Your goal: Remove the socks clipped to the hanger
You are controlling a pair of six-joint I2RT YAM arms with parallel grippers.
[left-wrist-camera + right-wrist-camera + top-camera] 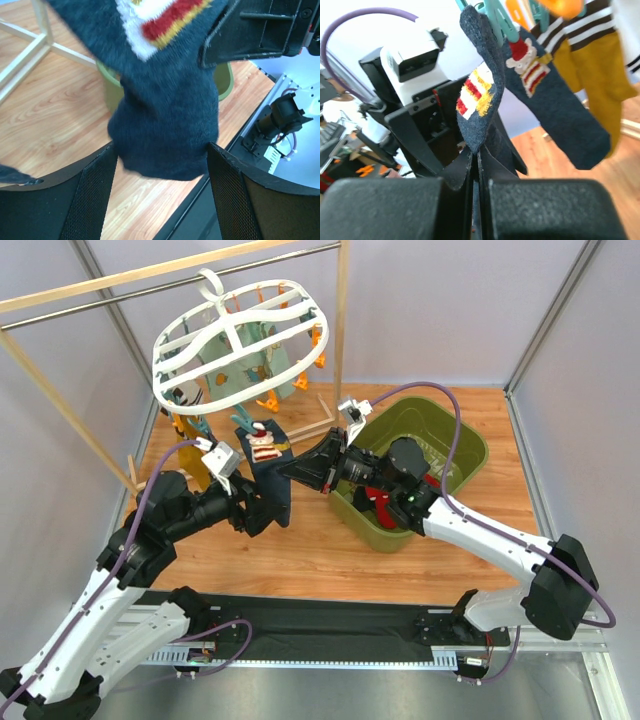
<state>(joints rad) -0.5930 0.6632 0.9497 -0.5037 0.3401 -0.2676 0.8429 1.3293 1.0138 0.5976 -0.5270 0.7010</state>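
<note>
Navy sock (pixel 474 125) tip pinched in right hand (pixel 476 162); teal clip (pixel 496 22) cropped above.

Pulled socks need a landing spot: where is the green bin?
Top external view, right half of the wooden table: the green bin sits right of the hanger, under the right arm.

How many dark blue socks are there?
2. One dark blue sock is pinched in the right pincer; the other dark blue sock hangs beside it, by a mustard sock. More may be hidden.
</note>
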